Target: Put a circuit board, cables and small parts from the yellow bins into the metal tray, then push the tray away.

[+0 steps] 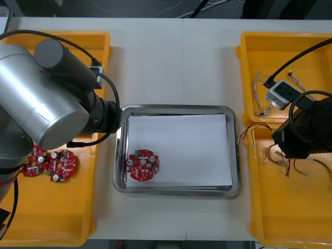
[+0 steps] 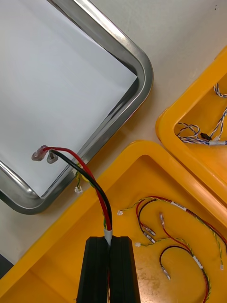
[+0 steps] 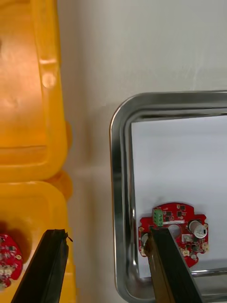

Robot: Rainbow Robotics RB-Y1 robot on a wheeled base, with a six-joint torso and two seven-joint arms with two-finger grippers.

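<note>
**A:** Cable [image 2: 90,177] check: where is it?

**B:** Your right end effector [image 2: 112,239] is clenched on the red and black cable above the near right yellow bin [image 2: 142,158]. Its loose tips reach just over the right rim of the metal tray [image 2: 142,66].

**A:** What could spoil it?

**B:** Let go here and most of its length hangs outside the tray, so it would likely slide onto the bench [image 1: 155,62] or into the bin. Carry it further left first.

**A:** And your left side?

**B:** Your left end effector [image 3: 106,234] is released, between the left bins [image 1: 106,41] and the tray. The circuit board [image 1: 143,165] lies in the tray's near left corner, where a careless sweep could knock it.
</note>
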